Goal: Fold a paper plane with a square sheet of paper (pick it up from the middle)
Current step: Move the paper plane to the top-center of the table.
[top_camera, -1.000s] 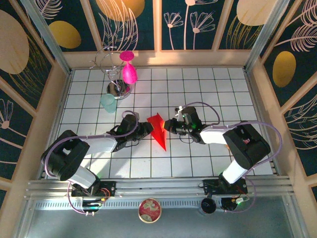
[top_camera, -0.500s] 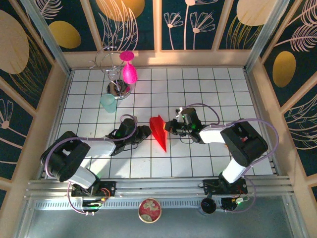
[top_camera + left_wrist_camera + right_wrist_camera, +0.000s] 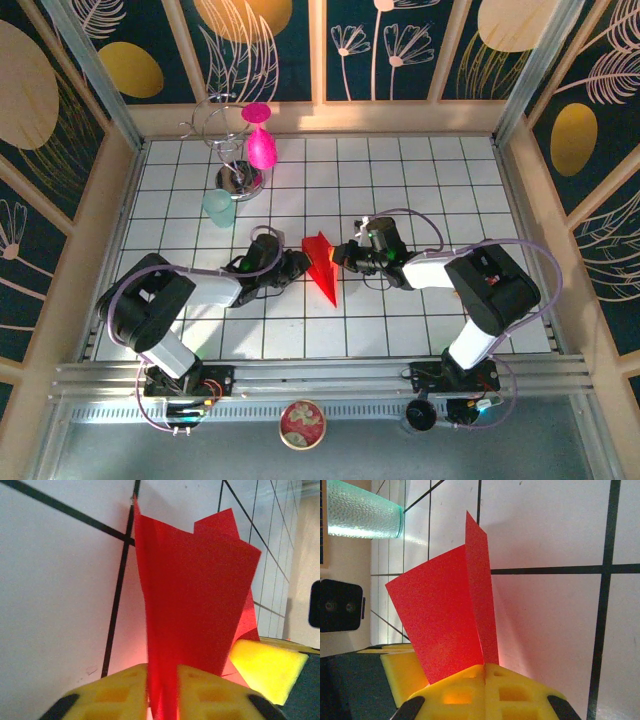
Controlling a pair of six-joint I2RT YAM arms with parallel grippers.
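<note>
Status: the paper plane (image 3: 320,264) is part-folded and lies mid-table on the white grid table (image 3: 420,190), between the two arms.

L gripper (image 3: 297,265): still closing on the paper. In the L wrist view its yellow pads (image 3: 117,692) are a little apart, with the red sheet coming up out of the gap between them.

R gripper (image 3: 341,254): closed on the paper. In the R wrist view its pads (image 3: 512,692) meet on a folded edge, and two red flaps stand apart above them.

Key relation: from the top view the plane's long axis runs roughly far-to-near. The wide end is toward the back wall and the point is toward the arm bases, slanted a little to the R. The L gripper sits on its L flank and the R gripper on its R flank. They face each other across that axis, both at the wide half, so the point end is unheld. Neither arm is nearer; both touch.

Judgement: the next crease must run along that axis, so the grippers need to work crosswise to it, without twisting.

Teal cup (image 3: 219,208) and magenta goblet (image 3: 260,142): close together, on the far-L side.
</note>
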